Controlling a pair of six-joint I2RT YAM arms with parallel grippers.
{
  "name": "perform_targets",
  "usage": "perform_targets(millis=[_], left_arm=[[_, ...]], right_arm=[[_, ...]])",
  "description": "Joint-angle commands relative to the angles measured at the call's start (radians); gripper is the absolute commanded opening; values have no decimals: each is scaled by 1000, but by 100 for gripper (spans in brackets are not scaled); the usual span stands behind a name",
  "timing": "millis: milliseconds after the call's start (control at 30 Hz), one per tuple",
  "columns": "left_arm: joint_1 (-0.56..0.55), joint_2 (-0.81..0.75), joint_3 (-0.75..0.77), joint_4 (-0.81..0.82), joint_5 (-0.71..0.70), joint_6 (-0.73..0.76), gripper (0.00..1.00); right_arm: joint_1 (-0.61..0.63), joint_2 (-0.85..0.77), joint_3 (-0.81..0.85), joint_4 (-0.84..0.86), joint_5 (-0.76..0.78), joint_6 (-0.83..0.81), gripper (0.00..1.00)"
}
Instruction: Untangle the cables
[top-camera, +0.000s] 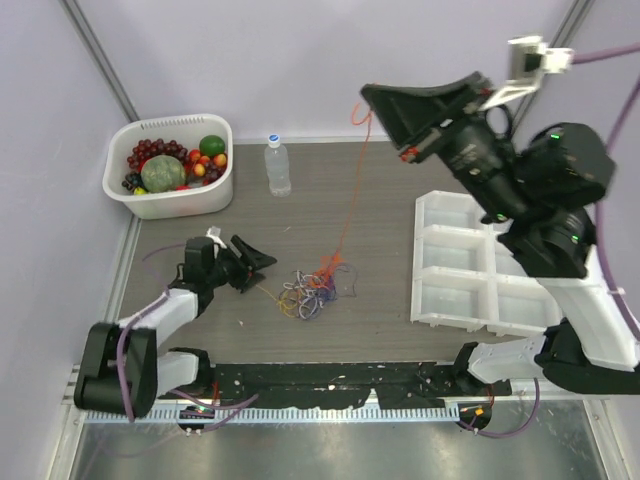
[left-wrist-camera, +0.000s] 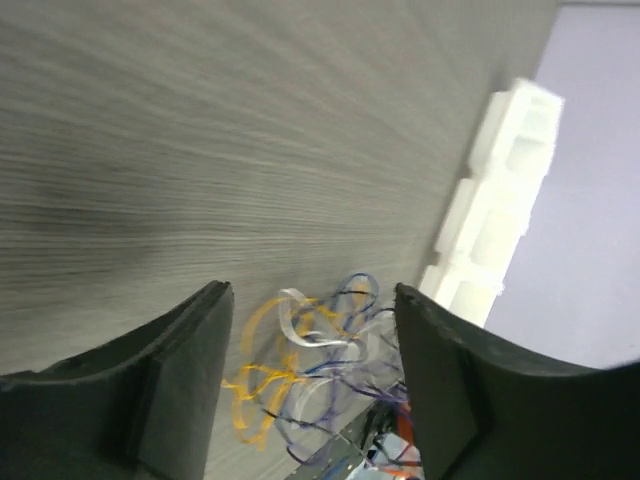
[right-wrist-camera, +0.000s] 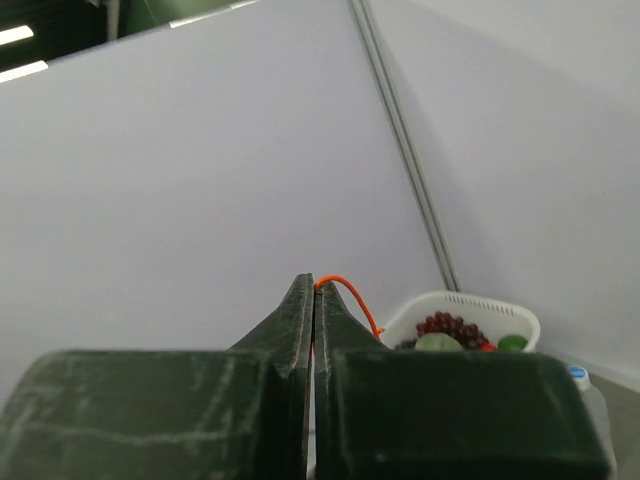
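The right gripper (top-camera: 366, 96) hangs high above the far edge of the table (top-camera: 390, 305). Its jaws are pinched together on an orange cable (top-camera: 350, 190) that runs down to the tangle of cables (top-camera: 312, 288) lying near the middle of the table. The left gripper (top-camera: 262, 267) sits low just left of that tangle, jaws apart and facing the heap.

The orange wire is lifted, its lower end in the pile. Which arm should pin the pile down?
Probably left. The left gripper is open and low beside the tangle of cables; the right gripper is raised high, shut on the orange cable.
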Motion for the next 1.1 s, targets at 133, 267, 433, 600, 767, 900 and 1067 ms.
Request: perform_targets(millis=[133, 267, 433, 600, 767, 900, 1067], left_arm=[[-35, -455, 238, -230, -3, 339, 86], [-254, -549, 289, -131, -58, 488, 91], [-599, -466, 335, 4, -289, 733, 100], [-735, -221, 467, 135, -445, 848, 100], [-743, 5, 496, 263, -470, 792, 91], [-739, 149, 401, 308, -630, 731, 70], [-606, 122, 204, 279, -715, 576, 55]], right_arm=[[4, 38, -88, -45, 16, -36, 1], [3, 30, -93, -48, 13, -34, 1], [3, 33, -67, -36, -42, -5, 1], [4, 33, -50, -25, -64, 30, 0], [3, 69, 28, -8, -116, 67, 1], [3, 110, 143, 28, -191, 116, 1], [3, 165, 392, 74, -199, 88, 1]])
